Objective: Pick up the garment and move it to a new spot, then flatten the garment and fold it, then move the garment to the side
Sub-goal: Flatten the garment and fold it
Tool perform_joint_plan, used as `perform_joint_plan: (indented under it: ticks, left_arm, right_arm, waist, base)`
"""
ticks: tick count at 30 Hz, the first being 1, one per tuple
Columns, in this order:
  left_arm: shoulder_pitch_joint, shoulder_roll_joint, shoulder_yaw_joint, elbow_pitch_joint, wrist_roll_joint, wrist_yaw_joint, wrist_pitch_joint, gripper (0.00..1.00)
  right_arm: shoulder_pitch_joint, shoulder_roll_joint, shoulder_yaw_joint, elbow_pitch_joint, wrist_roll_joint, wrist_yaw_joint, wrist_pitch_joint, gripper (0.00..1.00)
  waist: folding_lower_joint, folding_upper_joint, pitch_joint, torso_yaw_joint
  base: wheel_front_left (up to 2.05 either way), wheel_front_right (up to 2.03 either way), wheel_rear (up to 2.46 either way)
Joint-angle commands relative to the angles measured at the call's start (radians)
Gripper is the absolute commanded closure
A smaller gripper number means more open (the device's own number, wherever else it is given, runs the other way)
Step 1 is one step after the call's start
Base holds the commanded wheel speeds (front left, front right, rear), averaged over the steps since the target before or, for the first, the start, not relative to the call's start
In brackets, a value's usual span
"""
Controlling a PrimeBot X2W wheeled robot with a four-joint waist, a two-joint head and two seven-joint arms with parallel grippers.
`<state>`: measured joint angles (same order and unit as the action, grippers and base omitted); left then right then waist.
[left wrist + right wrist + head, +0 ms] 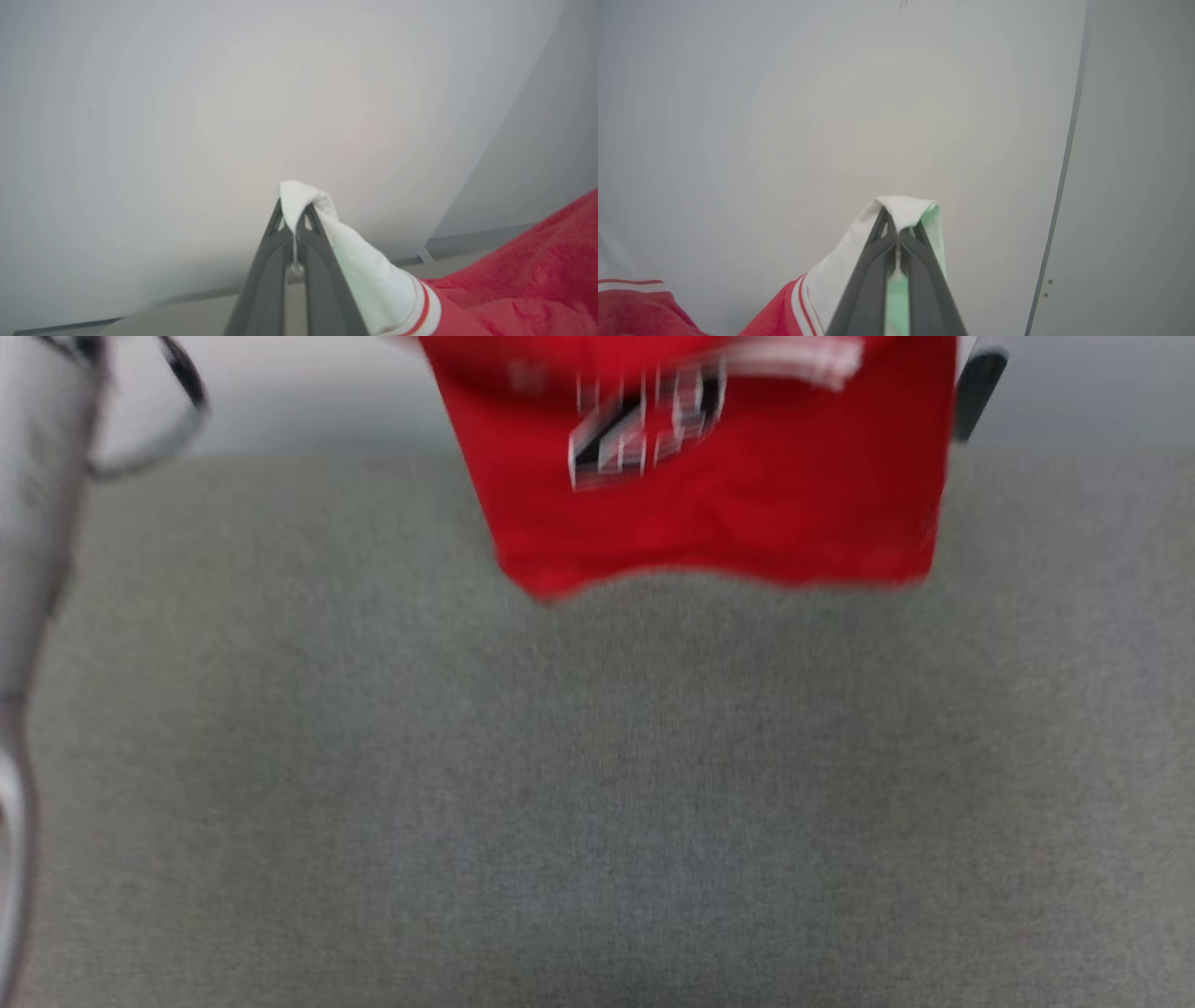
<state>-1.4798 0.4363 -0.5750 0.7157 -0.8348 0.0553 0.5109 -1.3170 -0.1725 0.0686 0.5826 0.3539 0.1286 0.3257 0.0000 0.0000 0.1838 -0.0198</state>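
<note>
The garment [709, 513], a red jersey with a black-and-white number print, hangs in the air above the grey surface, blurred, with its lower hem free. In the left wrist view my left gripper [294, 219] is shut on a bunched white sleeve [364, 270], and the striped trim and red body [514, 284] trail off to the lower right. In the right wrist view my right gripper [899, 224] is shut on the other white sleeve [840, 266], with red cloth [635, 312] at the lower left.
A grey felt-like table top [597, 784] spreads below the hanging garment. A pale arm part with a dark cable [177, 401] stands at the far left. A dark blurred piece [976, 387] shows beside the garment's upper right edge. Pale walls lie behind.
</note>
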Motion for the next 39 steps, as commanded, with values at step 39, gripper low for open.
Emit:
perform_joint_plan:
  ticks: [39]
  left_arm:
    - [-0.087,-0.139,-0.011,0.488,-0.008,-0.187,-0.393,1.00]
  right_arm:
    - [-0.202,0.025,0.046,0.640,-0.172,0.002,-0.472,1.00]
  waist:
    - [0.0000,0.0000,0.245,0.091]
  base:
    - [0.00,0.00,0.00]
